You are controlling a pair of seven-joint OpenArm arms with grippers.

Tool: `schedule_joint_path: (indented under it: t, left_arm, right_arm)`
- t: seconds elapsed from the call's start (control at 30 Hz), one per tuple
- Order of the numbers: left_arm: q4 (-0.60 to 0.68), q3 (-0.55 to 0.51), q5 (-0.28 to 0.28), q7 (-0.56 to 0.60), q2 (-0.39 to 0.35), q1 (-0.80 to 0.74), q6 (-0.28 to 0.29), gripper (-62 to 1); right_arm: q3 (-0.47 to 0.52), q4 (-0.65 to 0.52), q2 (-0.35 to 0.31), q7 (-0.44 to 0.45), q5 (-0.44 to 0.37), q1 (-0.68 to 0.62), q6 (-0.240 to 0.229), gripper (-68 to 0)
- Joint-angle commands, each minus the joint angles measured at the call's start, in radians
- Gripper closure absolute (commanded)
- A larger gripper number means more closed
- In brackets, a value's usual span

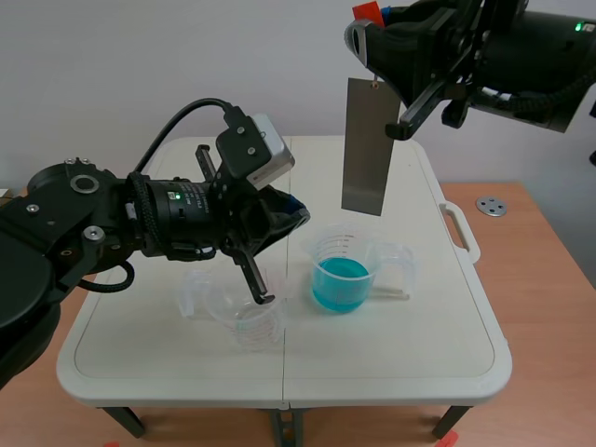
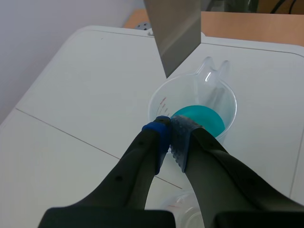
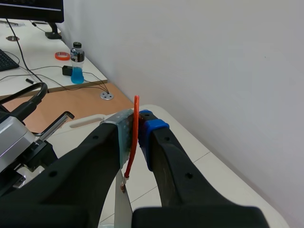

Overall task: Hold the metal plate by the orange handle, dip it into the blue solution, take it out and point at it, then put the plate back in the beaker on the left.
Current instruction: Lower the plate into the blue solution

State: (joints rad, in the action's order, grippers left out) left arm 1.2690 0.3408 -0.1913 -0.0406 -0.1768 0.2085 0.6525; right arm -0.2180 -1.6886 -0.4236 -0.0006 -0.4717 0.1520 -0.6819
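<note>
The grey metal plate [image 1: 365, 144] hangs upright above the beaker of blue solution [image 1: 343, 275], clear of the liquid. My right gripper [image 3: 137, 128], raised at the top right, is shut on the thin orange handle [image 3: 135, 137] from which the plate [image 3: 122, 209] dangles. My left gripper [image 1: 296, 209] is shut on nothing, its tip aimed toward the plate's lower end and a little short of it. In the left wrist view the shut gripper [image 2: 170, 130] sits over the blue beaker [image 2: 199, 116], with the plate [image 2: 173, 33] ahead. The empty beaker [image 1: 244, 317] stands below the left arm.
The beakers stand on a white folding table [image 1: 419, 354] with a side handle [image 1: 456, 228]. A small metal disc [image 1: 491, 206] lies on the wooden desk to the right. A bottle of blue liquid [image 3: 77, 69] and an orange tape roll [image 3: 61, 55] sit on a far desk.
</note>
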Motion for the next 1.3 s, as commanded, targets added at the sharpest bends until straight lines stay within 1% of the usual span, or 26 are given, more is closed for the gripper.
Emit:
schedule_joint_path:
  t: [0.0, 0.07, 0.27, 0.33, 0.47, 0.57, 0.7, 0.83, 0.9, 1.0, 1.13, 1.27]
  left_arm:
    - [0.005, -0.003, -0.002, 0.013, 0.008, 0.011, -0.014, -1.2]
    - [0.005, -0.003, -0.014, 0.013, 0.010, 0.011, -0.014, -1.2]
    - [0.005, -0.003, -0.016, 0.013, 0.010, 0.011, -0.016, -1.2]
    - [0.005, -0.003, -0.016, 0.007, 0.010, 0.010, -0.039, -1.2]
    - [0.005, -0.011, -0.015, -0.005, 0.010, 0.010, -0.041, -1.2]
    - [0.005, -0.040, -0.013, -0.004, 0.007, 0.010, -0.041, -1.2]
    - [0.008, -0.125, -0.011, -0.002, -0.012, 0.004, -0.045, -1.2]
    - [0.010, -0.220, 0.002, 0.013, -0.073, -0.019, -0.079, -1.2]
    - [0.010, -0.261, 0.021, 0.026, -0.118, -0.045, -0.090, -1.2]
    - [0.014, -0.325, 0.055, 0.047, -0.195, -0.103, -0.090, -1.2]
    - [0.016, -0.429, 0.122, 0.092, -0.302, -0.217, -0.090, -1.2]
    - [0.016, -0.551, 0.180, 0.138, -0.396, -0.364, -0.090, -1.2]
  right_arm:
    - [0.001, -0.003, -0.003, 0.013, -0.011, 0.028, 0.000, -1.3]
    - [0.001, -0.003, -0.003, 0.009, -0.011, 0.028, 0.000, -1.3]
    - [0.001, -0.003, -0.003, 0.006, -0.011, 0.028, 0.000, -1.3]
    - [0.001, -0.003, -0.003, 0.005, -0.011, 0.028, 0.000, -1.3]
    - [0.001, -0.003, -0.003, 0.005, -0.011, 0.028, 0.000, -1.3]
    - [0.001, -0.003, -0.003, 0.006, -0.011, 0.028, 0.000, -1.3]
    - [0.001, -0.003, -0.003, 0.006, -0.011, 0.028, 0.000, -1.3]
    - [0.001, -0.003, -0.003, 0.006, -0.011, 0.028, 0.000, -1.3]
    - [0.001, -0.003, -0.003, 0.004, -0.011, 0.028, 0.000, -1.3]
    - [0.001, -0.003, -0.003, -0.001, -0.011, 0.028, 0.000, -1.3]
    - [0.001, -0.003, -0.003, -0.001, -0.011, 0.028, 0.000, -1.3]
    - [0.001, -0.003, -0.003, -0.001, -0.010, 0.028, 0.000, -1.3]
